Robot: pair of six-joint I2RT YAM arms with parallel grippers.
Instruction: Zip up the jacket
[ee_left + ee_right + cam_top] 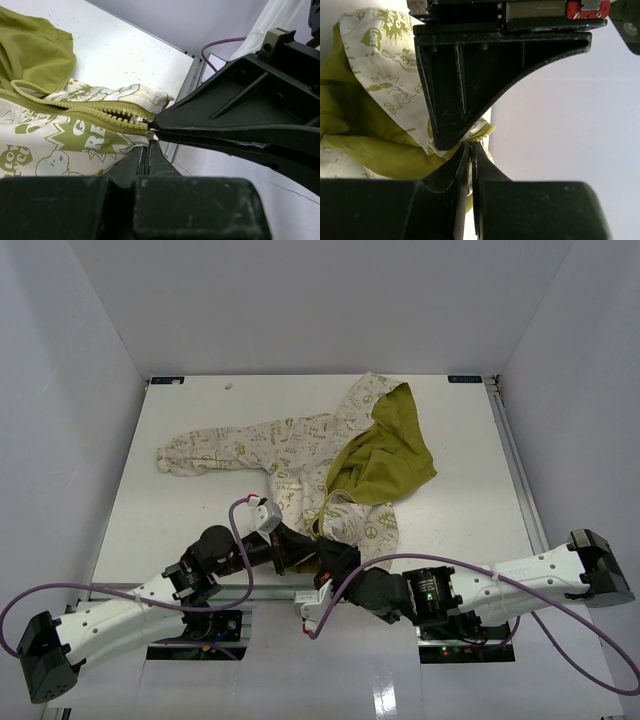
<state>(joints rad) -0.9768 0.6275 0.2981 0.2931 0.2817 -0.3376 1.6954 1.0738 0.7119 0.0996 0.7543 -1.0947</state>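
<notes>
The jacket (290, 440) lies spread on the white table (200, 510), cream with green print, its olive lining (390, 455) turned outward at the upper right. The open green zipper (95, 114) runs down to a silver slider (140, 121) at the near hem. My left gripper (300, 554) is shut on the hem just beside the zipper's bottom end; its tips (148, 144) meet the cream fabric. Arriving from the opposite side, my right gripper (320, 548) is shut on the slider's pull, and a thin tab shows between its tips (471, 146). A left finger (455, 90) crosses right above it.
One sleeve (190, 452) stretches toward the table's left side. A metal rail (515, 470) borders the right edge, with white walls all round. Purple cables (238, 515) loop over both arms near the table's front edge, where the two grippers crowd together.
</notes>
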